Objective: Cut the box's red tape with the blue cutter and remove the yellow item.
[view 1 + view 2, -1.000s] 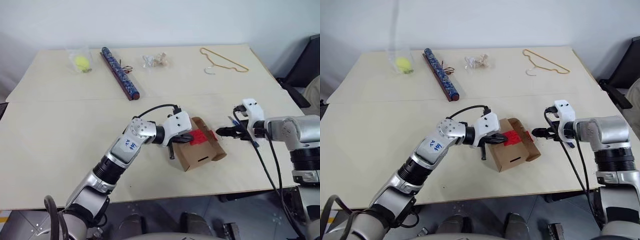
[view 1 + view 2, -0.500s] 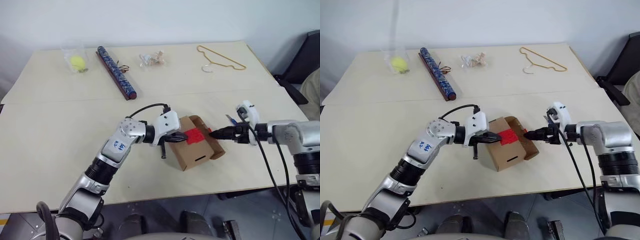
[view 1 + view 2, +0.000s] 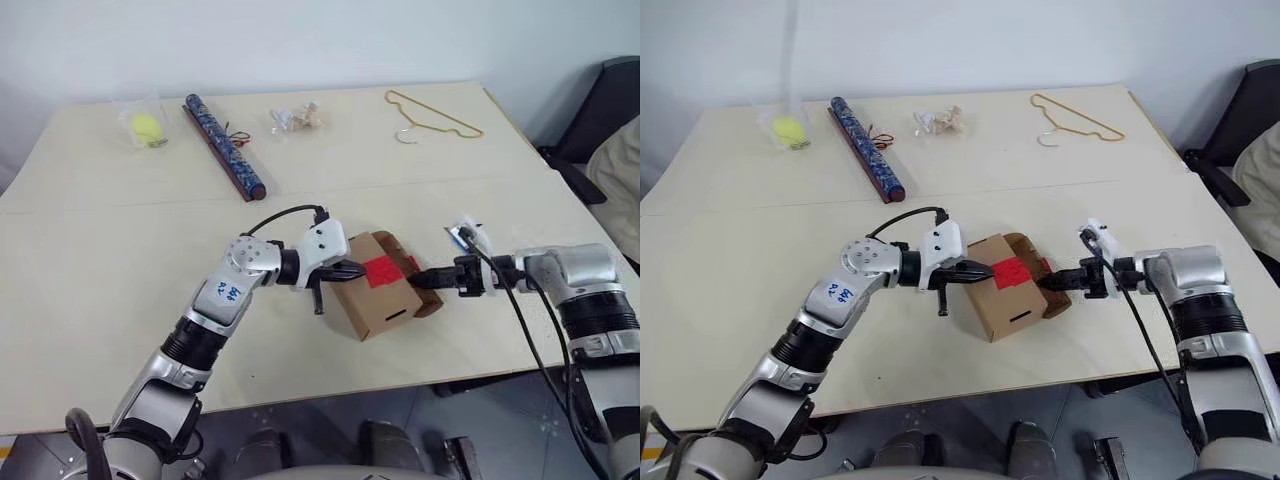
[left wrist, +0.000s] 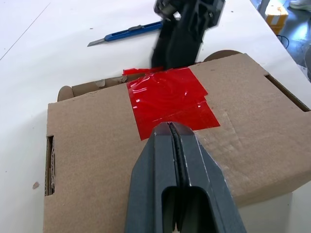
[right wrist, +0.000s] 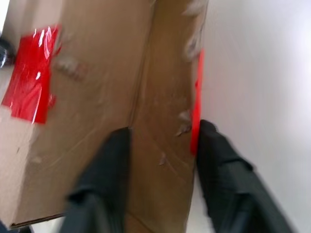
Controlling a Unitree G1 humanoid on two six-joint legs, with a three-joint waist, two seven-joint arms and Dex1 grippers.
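Along the far edge of the counter [image 3: 80, 290], from left to right, lie a yellow-green ball in a clear bag [image 3: 143, 127], a long dark patterned tube [image 3: 218, 145], a small clear packet [image 3: 294, 118] and a thin yellow wire hanger [image 3: 432, 114], all well apart from the work. Nearer, the left claw [image 3: 352, 271] has its fingers pressed together, holds nothing, and bears its tip down on the top of the box [image 3: 384, 297], just short of the red tape [image 4: 171, 99]. The tape appears already parted: it ends along the seam, with a wrinkled strip carried over onto the lifted end flap [image 5: 167, 97]. On the right, the right claw [image 3: 424, 280] straddles that flap, one finger on each face, though it cannot be told whether they have yet pinched it or merely bracket it. The blue cutter [image 4: 124, 34] lies loose on the counter beyond the box, just behind the right wrist. The yellow item is presumably inside the box. So the cutting step looks finished and the opening of the box is in hand. The next move calls for the right claw to pinch the flap firmly and fold it outward while the left claw pins the box, so the carton does not slide or tip.
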